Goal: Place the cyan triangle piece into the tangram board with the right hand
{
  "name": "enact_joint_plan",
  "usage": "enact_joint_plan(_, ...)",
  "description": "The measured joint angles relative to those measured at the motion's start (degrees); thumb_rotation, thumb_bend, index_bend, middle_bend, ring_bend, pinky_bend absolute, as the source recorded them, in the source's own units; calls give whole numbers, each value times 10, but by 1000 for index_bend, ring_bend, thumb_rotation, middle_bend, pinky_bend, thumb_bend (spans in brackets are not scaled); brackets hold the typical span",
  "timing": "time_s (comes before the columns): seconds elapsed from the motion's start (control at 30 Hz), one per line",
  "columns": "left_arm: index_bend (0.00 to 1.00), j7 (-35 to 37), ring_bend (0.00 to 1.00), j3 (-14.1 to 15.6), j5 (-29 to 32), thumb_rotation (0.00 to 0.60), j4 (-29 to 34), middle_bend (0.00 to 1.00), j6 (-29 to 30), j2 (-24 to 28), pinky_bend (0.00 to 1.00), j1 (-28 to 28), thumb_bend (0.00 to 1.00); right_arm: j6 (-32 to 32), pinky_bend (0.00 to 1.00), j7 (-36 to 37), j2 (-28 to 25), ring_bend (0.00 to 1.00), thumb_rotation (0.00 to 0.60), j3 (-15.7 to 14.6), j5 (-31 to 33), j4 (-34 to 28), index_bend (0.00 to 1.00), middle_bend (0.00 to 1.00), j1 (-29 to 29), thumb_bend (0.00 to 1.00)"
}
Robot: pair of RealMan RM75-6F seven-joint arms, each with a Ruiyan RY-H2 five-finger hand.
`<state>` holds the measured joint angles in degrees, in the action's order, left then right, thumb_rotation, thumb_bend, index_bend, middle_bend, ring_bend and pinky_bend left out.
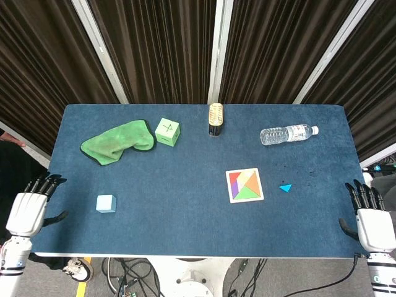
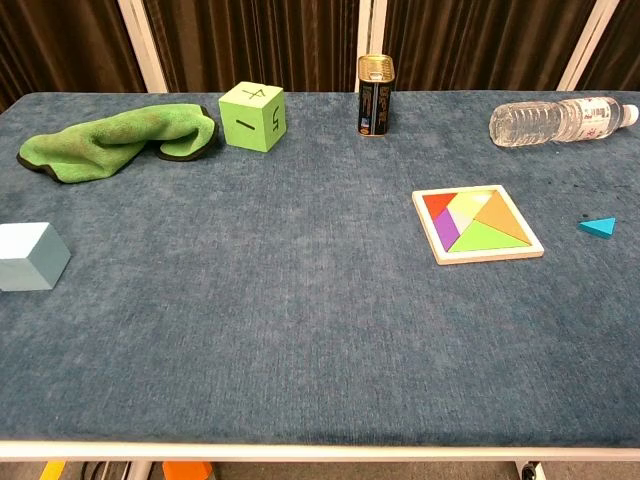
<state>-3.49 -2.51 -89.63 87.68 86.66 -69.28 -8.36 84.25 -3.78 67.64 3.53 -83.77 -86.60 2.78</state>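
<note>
The cyan triangle piece lies flat on the blue table, just right of the tangram board. The white-framed board holds several coloured pieces. My right hand hangs off the table's right front corner, fingers apart and holding nothing, well to the right of the triangle. My left hand sits off the left front corner, fingers spread and empty. Neither hand shows in the chest view.
A green cloth and a green die lie at the back left. A small tin can stands at back centre, and a water bottle lies on its side at back right. A pale blue cube sits front left.
</note>
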Motion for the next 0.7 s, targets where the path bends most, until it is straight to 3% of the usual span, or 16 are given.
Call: enact_joint_plan(0.7, 256, 5, 116, 1, 3, 600, -3, 194, -8, -1, 210, -2, 73, -34, 0, -2, 6, 0, 600, 2, 16, 9, 25, 4, 14, 195)
